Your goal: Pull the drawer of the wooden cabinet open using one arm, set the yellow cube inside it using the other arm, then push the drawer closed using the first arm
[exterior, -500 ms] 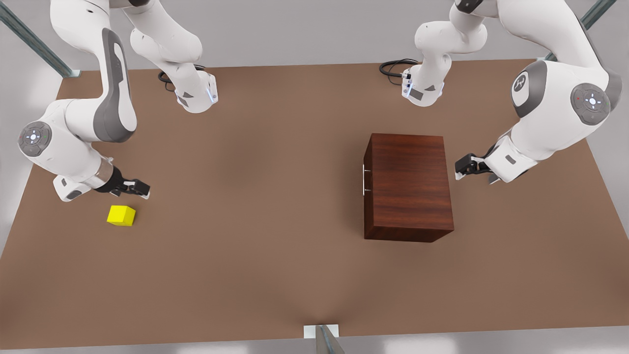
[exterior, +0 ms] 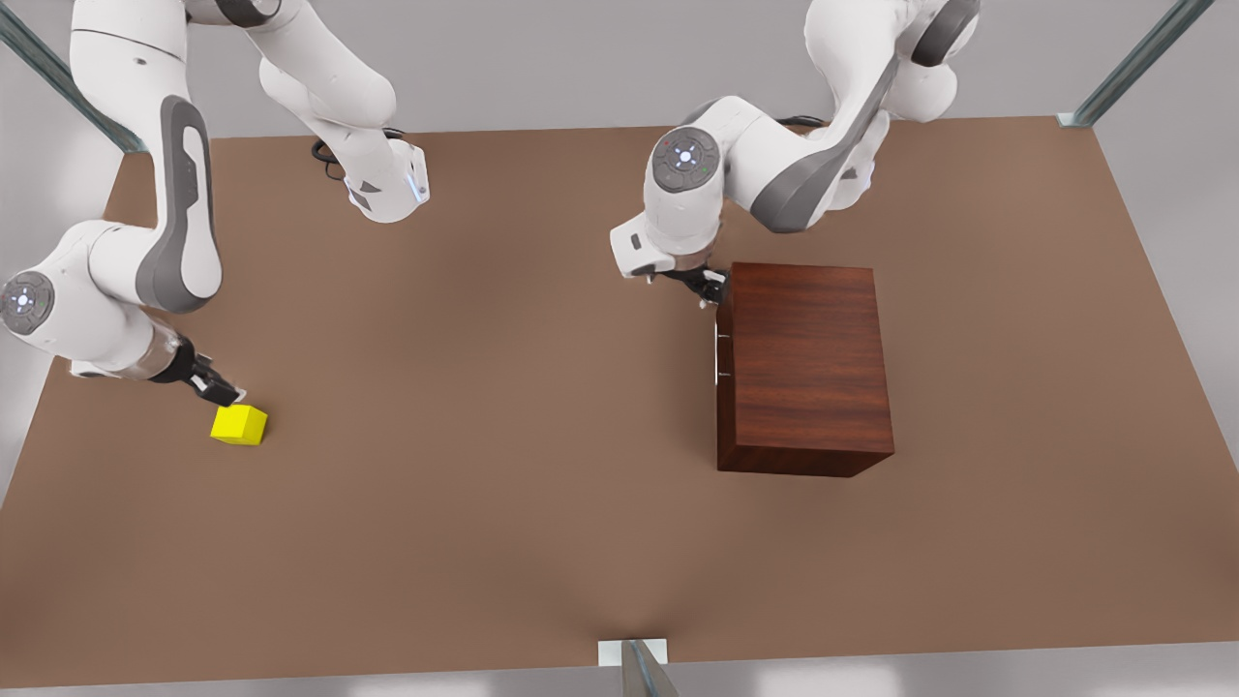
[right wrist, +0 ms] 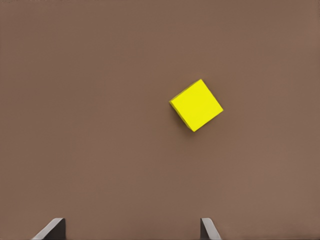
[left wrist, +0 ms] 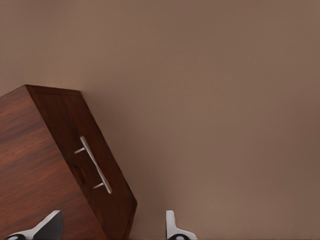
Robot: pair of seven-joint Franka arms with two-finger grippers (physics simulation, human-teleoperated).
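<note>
Wooden cabinet [exterior: 803, 368] on the brown table [exterior: 503, 503], drawer [left wrist: 95, 165] closed, silver handle [exterior: 717, 353] facing the front view's left; no labels legible. Left gripper [exterior: 711, 287] at its far handle-side corner, fingers [left wrist: 172, 227] spread, empty. Yellow cube [exterior: 239, 425] far left; right gripper [exterior: 221, 392] just above, fingers [right wrist: 207, 229] wide, empty.

Wooden cabinet [left wrist: 45, 165] upright on brown table [left wrist: 225, 100], drawer [left wrist: 95, 150] flush and closed (silver bar handle [left wrist: 95, 165] running along its front). Left gripper [left wrist: 112, 227] spread wide, fingertips [left wrist: 172, 227] straddling cabinet's near corner.
</note>
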